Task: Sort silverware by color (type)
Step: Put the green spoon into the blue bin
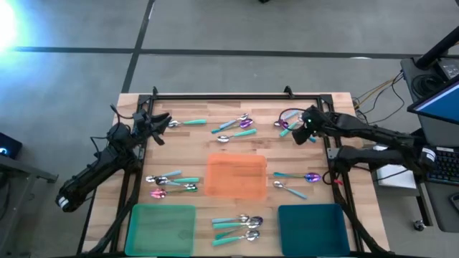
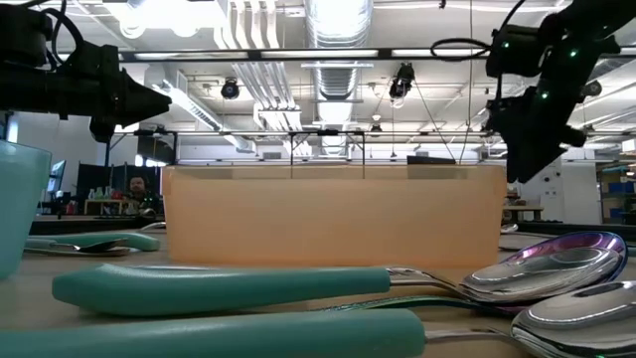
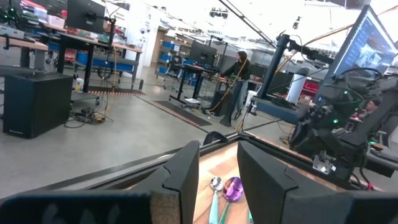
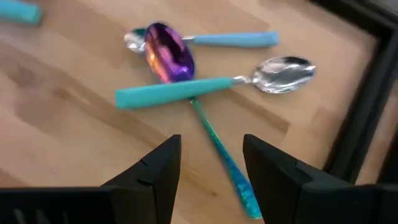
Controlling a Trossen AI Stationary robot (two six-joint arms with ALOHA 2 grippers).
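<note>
Frankly, sorting has barely begun: the spoons [image 1: 235,126] lie scattered on the table [image 1: 193,143]; the orange tray [image 1: 235,177], green tray [image 1: 162,228] and teal tray [image 1: 313,226] sit bare. The right gripper [image 4: 210,158] hovers wide and empty over three crossed spoons by the far right corner; the left gripper [image 3: 217,165], fingers narrowly parted and empty, waits at the far left.

I see bare wood between the orange tray [image 1: 235,177] and the far spoon cluster [image 1: 235,127], wide enough to pass. My right gripper [image 1: 307,129], fingers spread, hangs over three crossed spoons [image 4: 205,81]; the black frame rail [image 4: 367,106] crowds them closely on one side.
</note>
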